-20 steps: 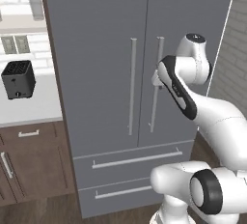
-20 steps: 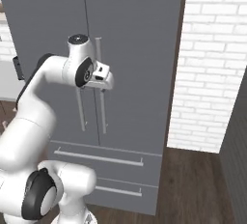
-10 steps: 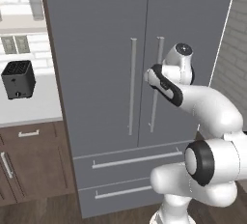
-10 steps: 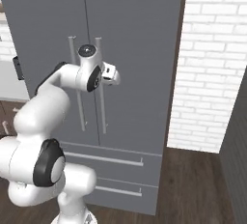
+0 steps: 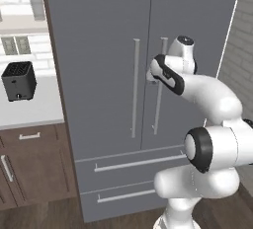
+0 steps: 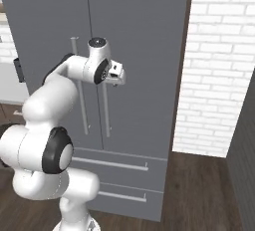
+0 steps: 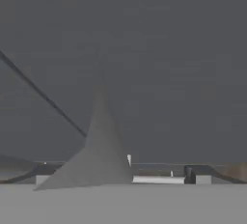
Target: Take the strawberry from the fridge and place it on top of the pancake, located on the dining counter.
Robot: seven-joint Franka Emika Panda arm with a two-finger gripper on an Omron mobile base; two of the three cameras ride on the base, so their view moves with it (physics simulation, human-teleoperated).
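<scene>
Brick-walled kitchen, dark wood floor: the fridge (image 5: 113, 75) stands shut, both tall grey doors closed and the two drawers below them pushed in — whatever is on its shelves is out of sight behind them. The seam between the doors runs straight down the middle, with one long thin bar handle (image 5: 134, 87) on the left door and its twin (image 6: 105, 110) on the right door, just beside the seam.

The robot's white arm folds up in front of the fridge and brings the gripper (image 6: 118, 75) to the upper part of the right door's handle, close against the door face. From the right base view the hand's pale block sits just to the right of that bar; from the left base view the arm's dark-banded wrist covers the hand. The jaws stand wide apart and hold nothing. Seen along the hand, the flat grey door fills nearly everything, and a pale bar, blurred by nearness, rises through the lower middle.

To the fridge's left, a white worktop (image 5: 29, 109) over brown cabinets carries a small black toaster (image 5: 19, 81) near its back edge. To the fridge's right runs a white brick wall (image 6: 219, 65).
</scene>
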